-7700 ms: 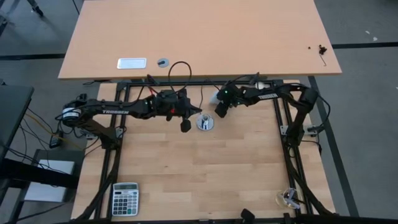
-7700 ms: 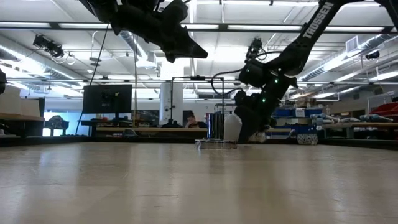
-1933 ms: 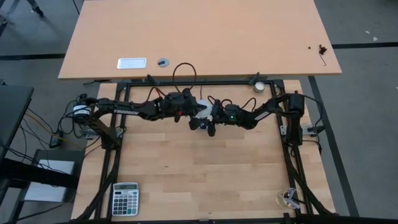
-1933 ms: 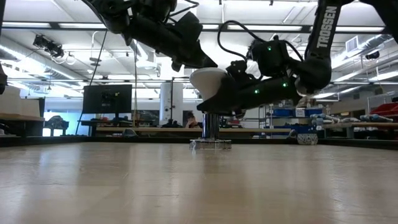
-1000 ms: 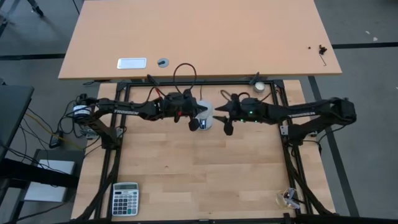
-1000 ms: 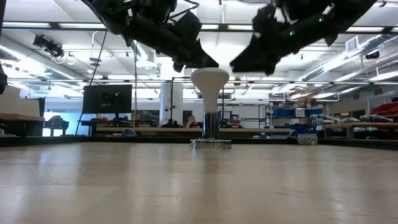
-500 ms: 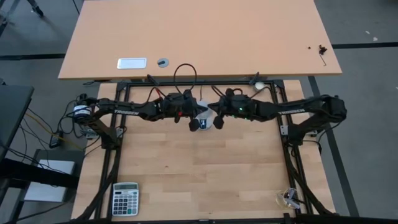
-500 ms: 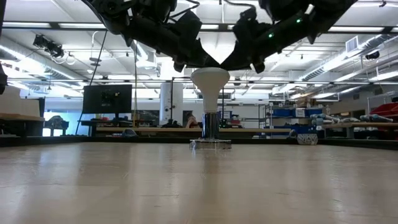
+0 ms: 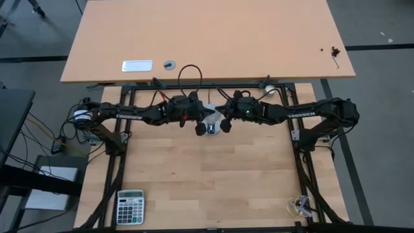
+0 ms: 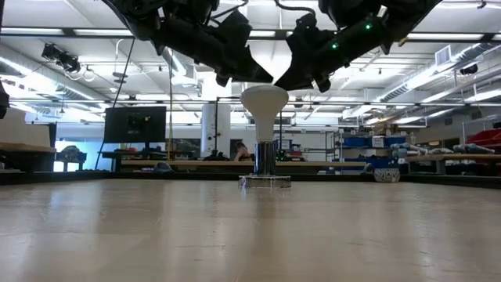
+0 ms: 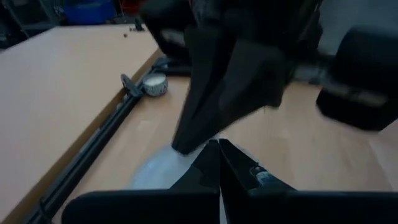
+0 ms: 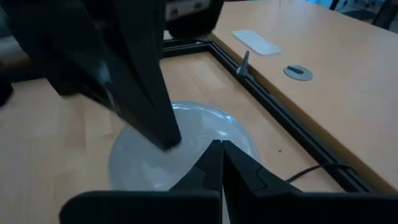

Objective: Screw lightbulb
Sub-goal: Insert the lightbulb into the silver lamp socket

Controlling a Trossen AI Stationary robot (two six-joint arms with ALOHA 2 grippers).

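1. Far left on the floor side, a calculator (image 9: 130, 206) lies at the near left corner of the work table (image 9: 207, 175), well apart from the arms.
2. On the lighter table beyond, a flat white plate (image 9: 137, 65) and a small round grey disc (image 9: 169, 65) sit near its front edge.
3. The left arm reaches in from the left side of the frame; the left gripper (image 9: 200, 129) hangs just left of the table's middle, its fingers pressed together with nothing between them. In the low view its tip (image 10: 262, 77) comes down to the dome's upper left; whether it touches the glass is hard to tell from here.
4. The lightbulb (image 10: 264, 110) stands upright at the table's middle, dome on top, narrow neck down in the silver socket (image 10: 265, 160), which rests on its round flat base on the wood. From above, the bulb (image 9: 211, 120) shows as a white patch between the two grippers.
5. The right gripper (image 9: 224, 125) hangs just right of the bulb, fingers together and empty. Its own wrist view shows the closed fingertips (image 12: 219, 163) above the pale dome (image 12: 180, 146), with the left arm's dark fingers opposite.
6. The right arm stretches back to its mount at the right side of the frame.
7. A small white roll (image 9: 268, 88) lies by the rear rail.
8. A small clear object (image 9: 299, 206) sits at the near right corner.
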